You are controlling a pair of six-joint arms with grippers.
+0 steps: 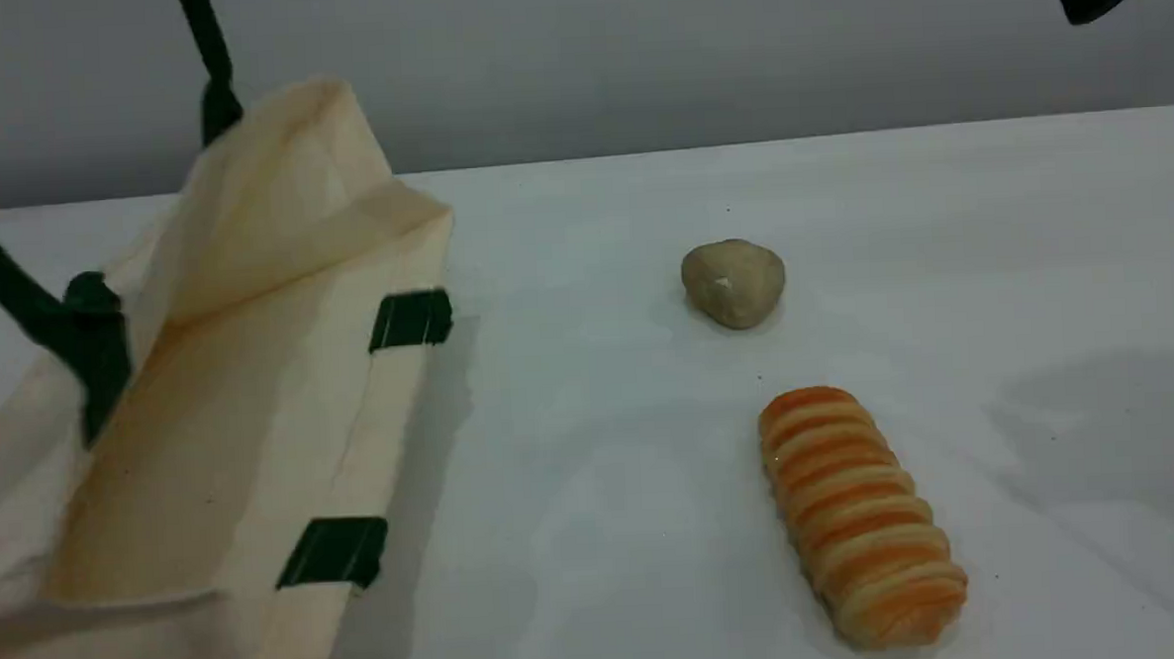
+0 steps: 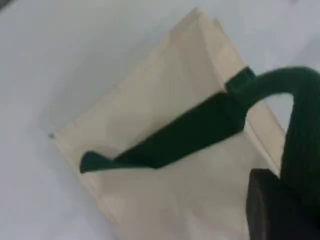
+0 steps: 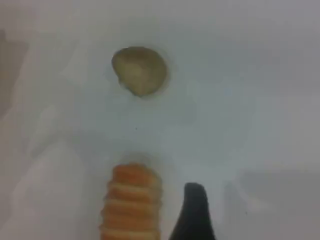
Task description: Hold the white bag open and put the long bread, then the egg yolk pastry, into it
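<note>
White surface [image 1: 657,564] under a grey wall. My left hand [image 2: 280,210], closed on a green strap [image 2: 300,125], lifts the limp white bag [image 1: 278,284] at 9 o'clock. My right hand [image 3: 192,220] hovers spread and empty beside the long bread [image 1: 858,516]; soft and light, I judge, so grip mid-length across the ridges. The egg yolk pastry [image 1: 734,283] lies just beyond, toward 12 o'clock.

A plain grey wall [image 1: 635,60] rises behind the white table [image 1: 938,205].

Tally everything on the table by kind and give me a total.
Bags: 1, the white bag
Breads: 1, the long bread
Pastries: 1, the egg yolk pastry
Total: 3
</note>
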